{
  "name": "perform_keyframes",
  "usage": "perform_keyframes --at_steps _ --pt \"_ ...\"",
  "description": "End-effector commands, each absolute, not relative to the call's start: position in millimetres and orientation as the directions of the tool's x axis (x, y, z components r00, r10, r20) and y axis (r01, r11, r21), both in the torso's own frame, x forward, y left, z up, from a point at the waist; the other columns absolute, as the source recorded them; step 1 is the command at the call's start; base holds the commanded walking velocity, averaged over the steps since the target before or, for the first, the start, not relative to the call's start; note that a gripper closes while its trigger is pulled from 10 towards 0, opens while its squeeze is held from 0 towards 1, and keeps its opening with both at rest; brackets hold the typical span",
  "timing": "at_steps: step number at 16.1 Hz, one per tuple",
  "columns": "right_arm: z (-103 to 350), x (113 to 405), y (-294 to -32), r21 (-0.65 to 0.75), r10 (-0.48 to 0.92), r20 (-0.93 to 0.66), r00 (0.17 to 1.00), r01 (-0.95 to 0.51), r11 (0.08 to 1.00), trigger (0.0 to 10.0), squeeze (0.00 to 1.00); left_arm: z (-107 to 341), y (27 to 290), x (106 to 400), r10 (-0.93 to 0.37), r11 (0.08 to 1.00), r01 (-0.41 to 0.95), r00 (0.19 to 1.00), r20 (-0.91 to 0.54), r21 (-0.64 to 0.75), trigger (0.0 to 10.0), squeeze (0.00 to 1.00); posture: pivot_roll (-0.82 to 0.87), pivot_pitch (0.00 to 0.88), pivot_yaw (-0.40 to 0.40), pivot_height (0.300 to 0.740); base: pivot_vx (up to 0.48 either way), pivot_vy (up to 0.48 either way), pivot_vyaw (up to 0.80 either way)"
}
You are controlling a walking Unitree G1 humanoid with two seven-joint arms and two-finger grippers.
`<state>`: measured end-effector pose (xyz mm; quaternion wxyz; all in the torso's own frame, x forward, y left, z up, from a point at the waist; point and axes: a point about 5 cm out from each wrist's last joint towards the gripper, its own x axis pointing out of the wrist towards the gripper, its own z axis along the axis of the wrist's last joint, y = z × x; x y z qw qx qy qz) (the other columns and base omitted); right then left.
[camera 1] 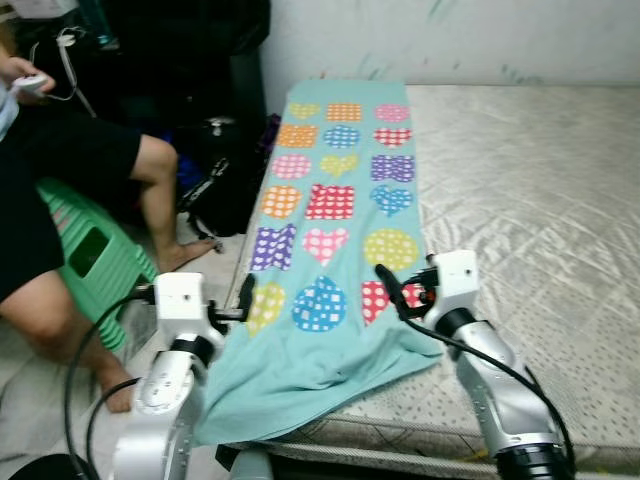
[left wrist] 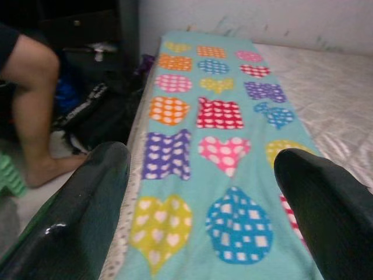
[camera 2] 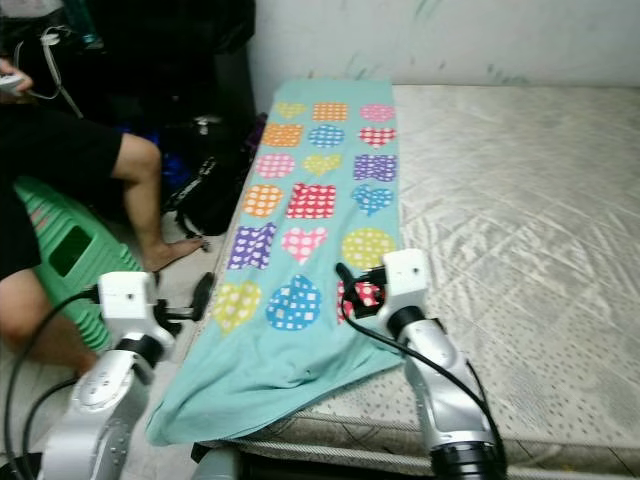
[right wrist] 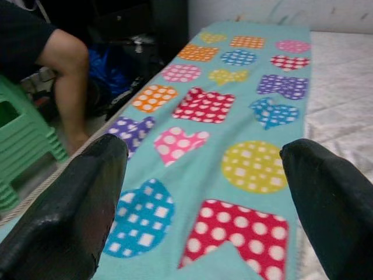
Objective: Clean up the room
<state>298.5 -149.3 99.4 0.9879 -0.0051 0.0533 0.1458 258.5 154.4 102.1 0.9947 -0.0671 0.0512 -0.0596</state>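
Observation:
A teal blanket [camera 1: 335, 215] printed with dotted hearts, circles and squares lies lengthwise along the left side of a bare quilted mattress [camera 1: 520, 180]. Its near end is rumpled and hangs over the mattress's front corner. My left gripper [camera 1: 243, 298] hovers open at the blanket's near left edge, and the left wrist view shows its fingers [left wrist: 87, 204] spread wide over the yellow heart and blue circle. My right gripper [camera 1: 393, 290] is open over the near right edge by the red patch [right wrist: 239, 230], with nothing between its fingers [right wrist: 332, 198].
A person sits on a green plastic stool [camera 1: 95, 255] to the left, bare legs [camera 1: 155, 195] and feet on the floor beside the bed. A black bag [camera 1: 225, 185] and dark clutter lie between the person and the mattress. A white wall [camera 1: 450, 35] runs behind the bed.

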Motion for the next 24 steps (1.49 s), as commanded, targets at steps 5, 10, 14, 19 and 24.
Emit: perform_keyframes --at_steps 5,10,14,19,24 --pt "101 298 -143 0.002 0.315 -0.093 0.944 -0.316 0.949 10.0 0.0 104 159 259 -0.125 0.985 0.114 0.989 -0.084 -0.127 10.0 0.0 -0.13 0.0 0.054 0.662 0.162 0.0 0.19" --pt "101 299 -141 -0.009 0.332 -0.095 0.938 -0.335 0.942 10.0 0.0 103 159 258 -0.128 0.985 0.117 0.988 -0.083 -0.125 10.0 0.0 -0.13 0.0 0.053 0.662 0.307 0.0 0.0" --pt "97 296 -139 -0.02 0.36 -0.114 0.926 -0.365 0.931 10.0 0.0 102 159 258 -0.112 0.987 0.1 0.989 -0.093 -0.129 10.0 0.0 -0.12 0.0 0.049 0.662 0.0 0.0 0.0" --pt "79 286 -132 -0.032 0.444 -0.232 0.865 -0.463 0.886 10.0 0.0 101 159 258 -0.108 0.987 0.095 0.989 -0.102 -0.127 10.0 0.0 -0.12 0.0 0.05 0.662 0.0 0.0 0.0" --pt "52 278 -137 -0.074 0.429 -0.412 0.804 -0.499 0.863 10.0 0.0 99 159 258 -0.105 0.988 0.09 0.988 -0.114 -0.128 10.0 0.0 -0.12 0.0 0.05 0.662 0.0 0.0 0.0"
